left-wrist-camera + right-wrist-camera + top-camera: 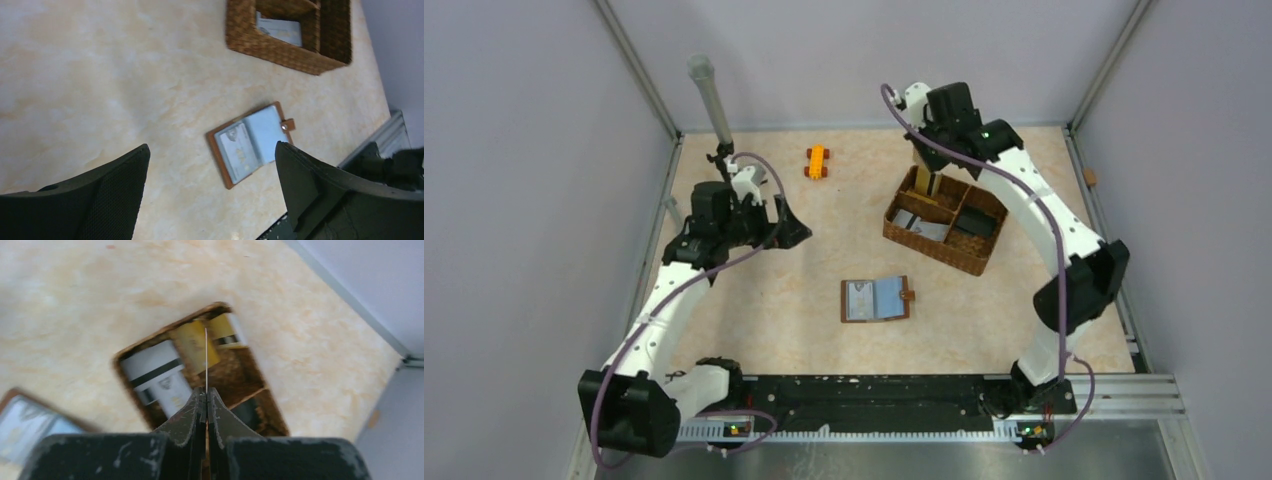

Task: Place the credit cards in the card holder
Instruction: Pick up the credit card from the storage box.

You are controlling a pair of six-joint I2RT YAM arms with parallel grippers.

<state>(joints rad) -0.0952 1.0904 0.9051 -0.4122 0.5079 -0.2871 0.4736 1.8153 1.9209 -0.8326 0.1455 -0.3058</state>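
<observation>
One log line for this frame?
right jaws: shut on gold card over basket | left jaws: open, empty | card holder: open on table

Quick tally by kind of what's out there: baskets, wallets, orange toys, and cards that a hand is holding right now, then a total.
basket: 1
wallet: 1
orange toy: 1
gold card held by the right hand: 1
total: 4

Counted on the worktop: woven basket (924,248), one; brown card holder (876,299), one; orange toy block (817,161), one; credit cards (150,372), at least four, exact total unclear.
</observation>
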